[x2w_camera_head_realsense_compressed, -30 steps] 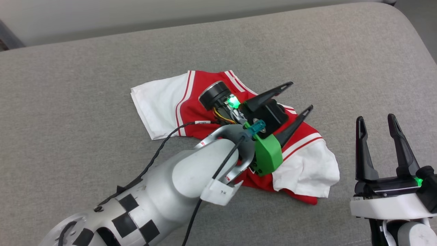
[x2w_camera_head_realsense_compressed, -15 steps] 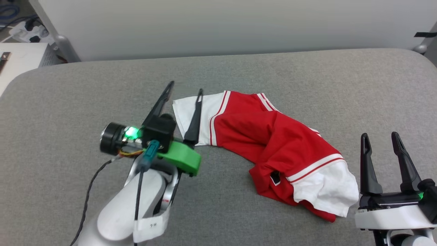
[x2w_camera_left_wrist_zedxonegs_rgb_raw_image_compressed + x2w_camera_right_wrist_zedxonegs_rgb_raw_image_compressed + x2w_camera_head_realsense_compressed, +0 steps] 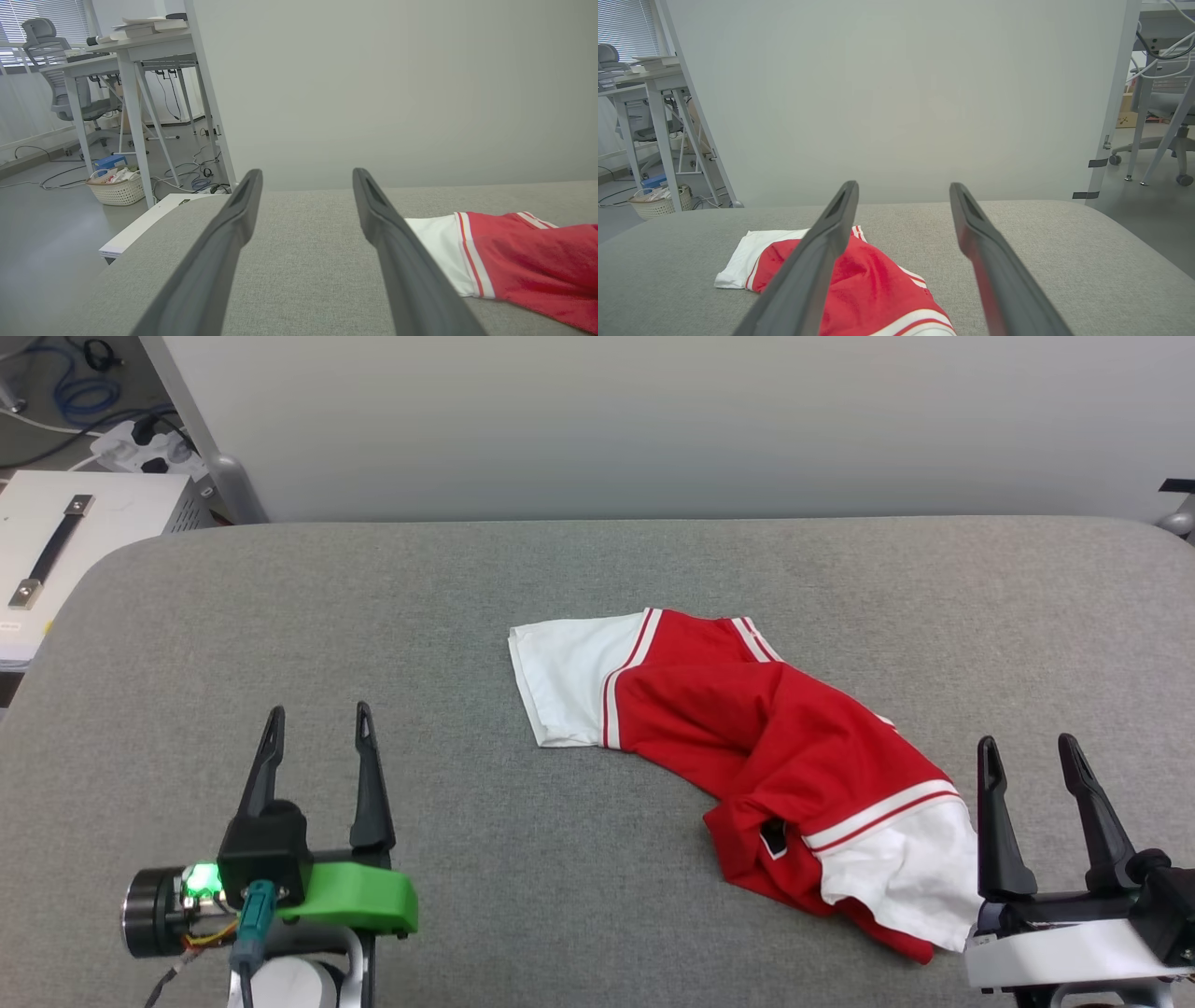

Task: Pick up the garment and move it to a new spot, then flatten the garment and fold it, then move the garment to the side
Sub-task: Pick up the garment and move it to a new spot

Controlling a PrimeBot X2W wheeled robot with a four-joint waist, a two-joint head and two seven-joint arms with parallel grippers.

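Garment (image 3: 747,747) is lying crumpled mid-frame on bench (image 3: 467,579).
Left pincer (image 3: 317,719) and right pincer (image 3: 1027,747), at lower corners, are gaping empty.

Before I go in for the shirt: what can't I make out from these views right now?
- Print: in the head view the garment lies bunched over itself; only a small black patch shows, unreadable.
- Most of it: left wrist view, cut off by the right edge, partly behind the left gripper.
- Its near end: right wrist view, cut off by the bottom edge, crossed by the right gripper.
- Hem and neck opening: lost in the folds.
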